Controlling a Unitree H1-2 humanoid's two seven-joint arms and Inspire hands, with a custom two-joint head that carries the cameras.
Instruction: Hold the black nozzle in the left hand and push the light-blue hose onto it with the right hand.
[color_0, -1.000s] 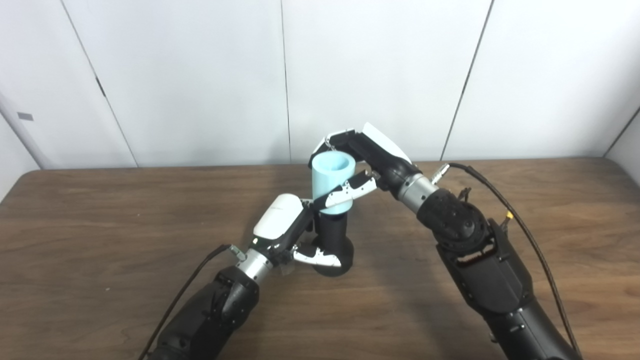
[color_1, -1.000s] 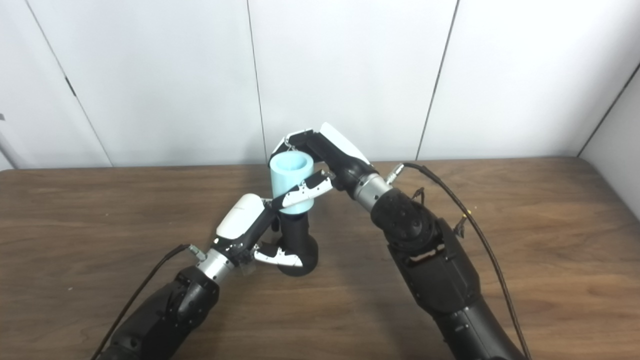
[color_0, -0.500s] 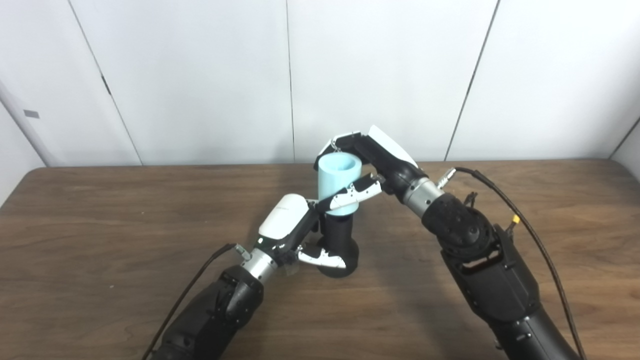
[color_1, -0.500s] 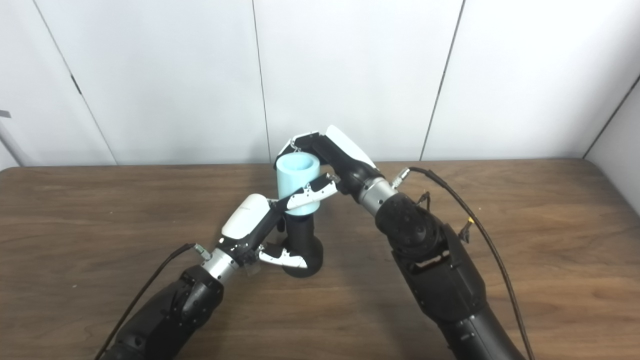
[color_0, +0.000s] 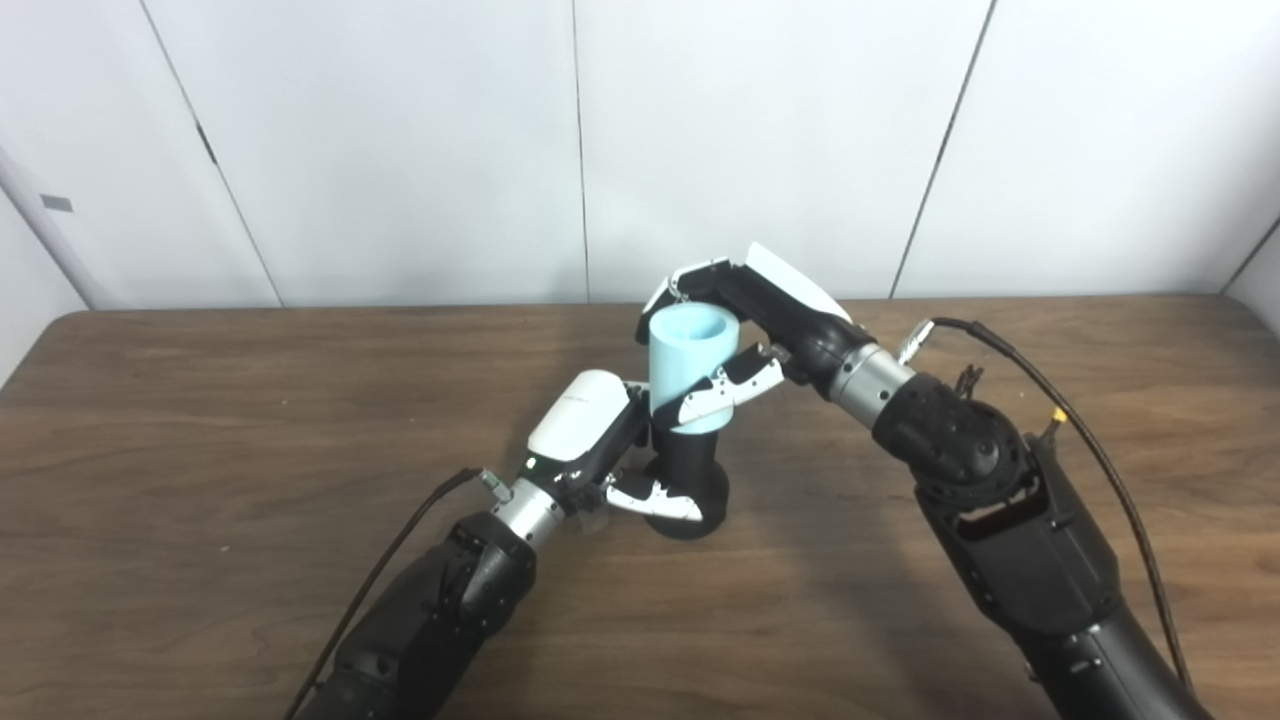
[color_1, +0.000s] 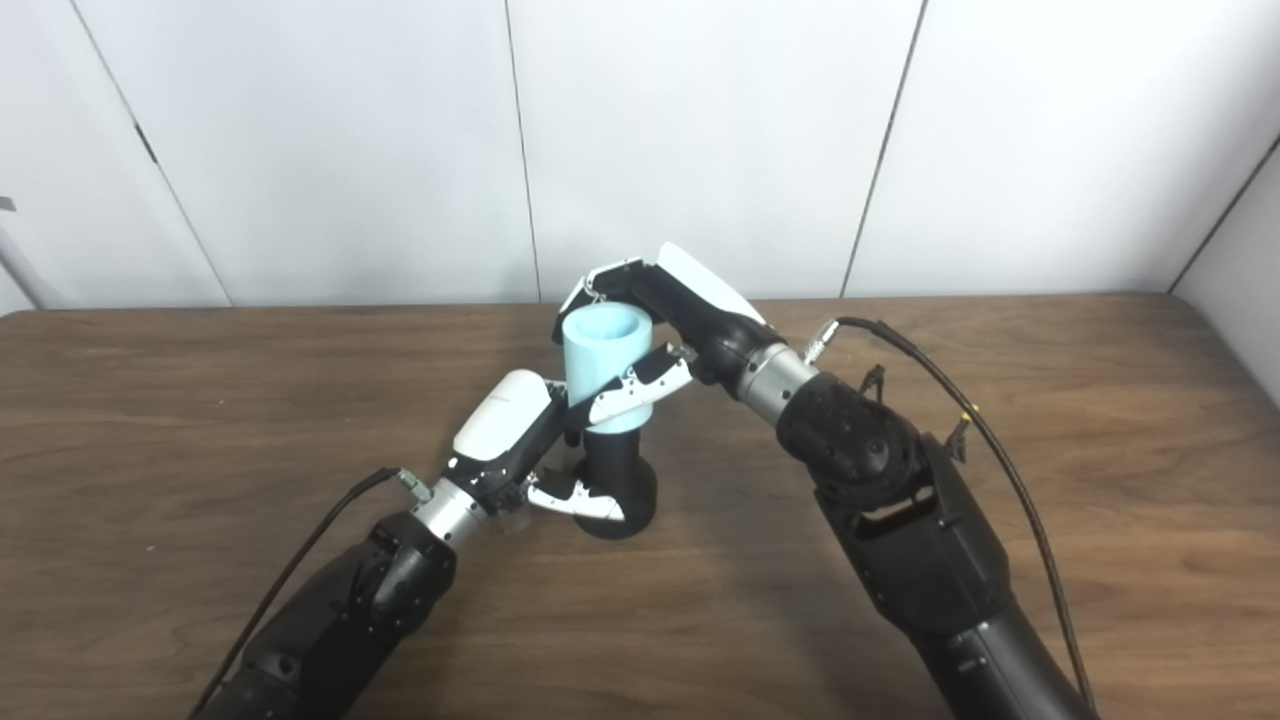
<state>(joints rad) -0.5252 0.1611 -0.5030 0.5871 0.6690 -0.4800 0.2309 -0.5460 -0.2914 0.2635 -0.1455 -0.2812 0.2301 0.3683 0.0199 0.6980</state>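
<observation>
Both robot hands are engaged: the left robot hand (color_0: 600, 450) is closed around the black nozzle (color_0: 690, 480), which stands upright on the surface (color_0: 200, 420), and the right robot hand (color_0: 745, 330) is wrapped around the light-blue hose (color_0: 685, 355). The hose is already seated over the nozzle's top; how deep cannot be told, so further pressing down may be left. Nothing else is seen nearby, and no obstruction is presented.

Bright even light, soft shadows, slightly soft focus
</observation>
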